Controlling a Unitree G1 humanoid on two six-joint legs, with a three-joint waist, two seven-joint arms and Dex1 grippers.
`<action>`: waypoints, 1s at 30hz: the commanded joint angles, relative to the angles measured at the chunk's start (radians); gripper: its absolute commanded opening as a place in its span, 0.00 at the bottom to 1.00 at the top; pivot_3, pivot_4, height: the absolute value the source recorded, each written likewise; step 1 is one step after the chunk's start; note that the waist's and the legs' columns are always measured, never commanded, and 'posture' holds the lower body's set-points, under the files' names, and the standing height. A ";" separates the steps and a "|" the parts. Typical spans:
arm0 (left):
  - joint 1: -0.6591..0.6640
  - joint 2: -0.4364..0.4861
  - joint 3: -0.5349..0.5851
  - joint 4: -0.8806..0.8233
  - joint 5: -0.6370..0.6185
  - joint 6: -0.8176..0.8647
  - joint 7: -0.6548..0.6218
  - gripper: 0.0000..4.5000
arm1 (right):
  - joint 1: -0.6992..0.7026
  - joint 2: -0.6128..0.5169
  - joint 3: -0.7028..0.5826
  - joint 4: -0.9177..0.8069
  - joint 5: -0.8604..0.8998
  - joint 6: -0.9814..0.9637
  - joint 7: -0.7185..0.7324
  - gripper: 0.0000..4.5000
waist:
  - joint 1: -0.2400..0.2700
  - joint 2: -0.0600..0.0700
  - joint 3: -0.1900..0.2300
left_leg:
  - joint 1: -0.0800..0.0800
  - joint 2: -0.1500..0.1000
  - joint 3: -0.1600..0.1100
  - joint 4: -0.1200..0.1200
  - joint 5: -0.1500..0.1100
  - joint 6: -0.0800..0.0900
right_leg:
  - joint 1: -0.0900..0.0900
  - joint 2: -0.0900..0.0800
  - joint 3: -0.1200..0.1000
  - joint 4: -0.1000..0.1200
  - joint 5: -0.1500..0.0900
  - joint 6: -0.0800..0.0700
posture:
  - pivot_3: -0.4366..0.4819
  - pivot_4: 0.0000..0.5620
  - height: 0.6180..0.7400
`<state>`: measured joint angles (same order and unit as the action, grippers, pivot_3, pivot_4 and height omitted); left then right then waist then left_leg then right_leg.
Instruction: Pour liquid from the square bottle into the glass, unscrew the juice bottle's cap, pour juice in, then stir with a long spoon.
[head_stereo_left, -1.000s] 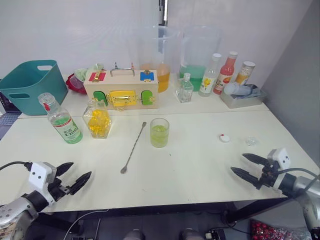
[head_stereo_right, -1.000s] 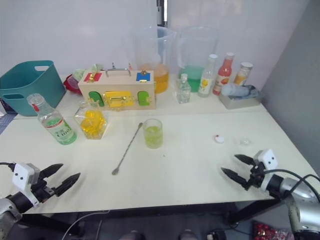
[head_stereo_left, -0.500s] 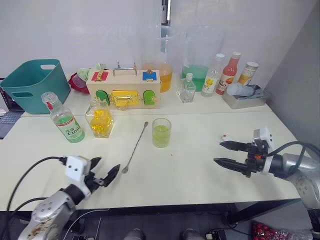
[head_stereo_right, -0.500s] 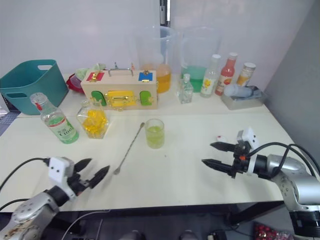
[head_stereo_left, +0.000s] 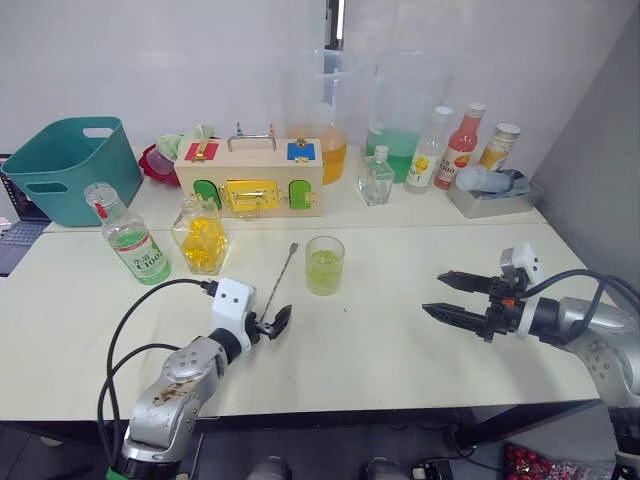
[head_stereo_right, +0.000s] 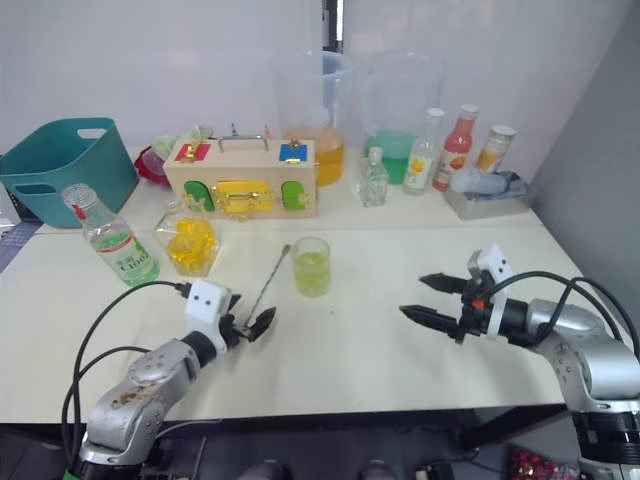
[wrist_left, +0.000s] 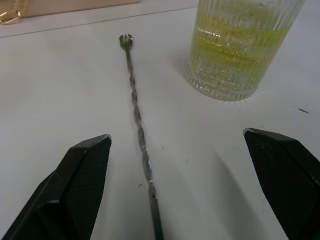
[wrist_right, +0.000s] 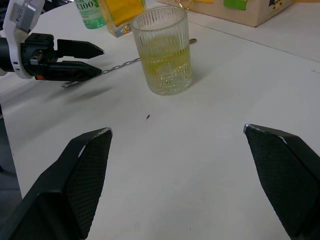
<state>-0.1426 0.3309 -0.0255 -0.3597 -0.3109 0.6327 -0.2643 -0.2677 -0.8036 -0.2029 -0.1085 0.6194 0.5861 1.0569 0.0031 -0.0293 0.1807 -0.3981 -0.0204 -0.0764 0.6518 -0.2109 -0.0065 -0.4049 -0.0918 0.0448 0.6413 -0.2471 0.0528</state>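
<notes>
The long spoon (head_stereo_left: 281, 280) lies slanted on the table, left of the glass (head_stereo_left: 324, 265), which holds pale yellow-green liquid. My left gripper (head_stereo_left: 272, 322) is open at the spoon's near end, and in the left wrist view the spoon (wrist_left: 136, 115) runs out between its fingers (wrist_left: 82, 190). My right gripper (head_stereo_left: 433, 293) hovers open to the right of the glass (wrist_right: 162, 50), nothing between its fingers. The square bottle (head_stereo_left: 200, 238) with yellow contents and the juice bottle (head_stereo_left: 130, 240) stand at the left. The cap is hidden.
A teal basket (head_stereo_left: 60, 170) sits far left and a wooden latch box (head_stereo_left: 250, 180) behind the square bottle. Two tall pitchers (head_stereo_left: 322, 110), a small clear square bottle (head_stereo_left: 376, 178), several other bottles (head_stereo_left: 455, 145) and a grey tray (head_stereo_left: 490, 195) line the back.
My left arm has come forward from the table's near edge to the spoon's near end. My right gripper has moved in over the table toward the glass. Both stay open.
</notes>
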 joint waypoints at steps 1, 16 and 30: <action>-0.030 -0.010 -0.010 0.030 0.030 -0.002 0.010 1.00 | 0.003 -0.003 -0.031 -0.030 0.002 -0.020 -0.013 1.00 | -0.001 0.000 0.000 | 0.000 0.000 0.000 0.000 0.000 0.000 | 0.000 0.000 0.000 0.000 0.000 0.000 | 0.48 0.27 1.00; -0.163 -0.082 -0.044 0.235 0.136 0.039 0.060 0.44 | -0.011 0.003 -0.017 -0.050 -0.005 -0.019 -0.050 1.00 | 0.010 0.000 0.000 | 0.000 -0.001 0.000 0.001 0.000 0.000 | 0.002 -0.001 0.000 0.000 0.000 0.001 | 0.48 0.27 1.00; -0.045 0.020 0.074 0.049 0.112 0.081 -0.014 0.00 | -0.048 0.013 0.038 -0.018 -0.065 -0.036 -0.060 1.00 | -0.014 0.001 0.000 | 0.001 0.000 0.000 -0.001 0.000 0.000 | 0.000 0.000 0.000 0.001 0.000 0.000 | 0.48 0.27 1.00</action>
<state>-0.2099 0.3301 0.0233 -0.2605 -0.1838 0.7044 -0.2557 -0.2987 -0.7882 -0.1571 -0.1156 0.5585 0.5578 0.9997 -0.0109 -0.0286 0.1804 -0.3970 -0.0203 -0.0768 0.6503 -0.2108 -0.0067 -0.4051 -0.0917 0.0449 0.6418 -0.2472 0.0531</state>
